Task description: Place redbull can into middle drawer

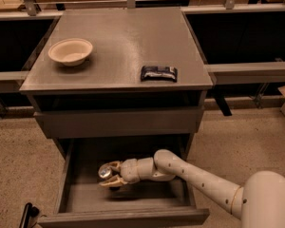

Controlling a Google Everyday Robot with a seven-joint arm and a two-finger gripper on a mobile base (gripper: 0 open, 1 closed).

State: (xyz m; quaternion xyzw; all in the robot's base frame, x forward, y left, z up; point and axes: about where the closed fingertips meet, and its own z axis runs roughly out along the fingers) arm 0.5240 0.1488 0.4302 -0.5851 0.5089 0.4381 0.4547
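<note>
The middle drawer [133, 201] is pulled open below the cabinet's closed top drawer front. My gripper [109, 173] reaches into it from the right, over the left half of the drawer floor. Its fingers are opening around the redbull can [105, 171], whose shiny silver top faces the camera; the can's sides are mostly hidden by the fingers. The can sits low inside the drawer; I cannot tell whether it touches the floor.
A cream bowl [70, 51] and a flat dark snack packet [158, 73] lie on the cabinet top [118, 37]. The closed top drawer front [118, 121] hangs above my arm [194, 175]. Dark shelving flanks the cabinet on both sides.
</note>
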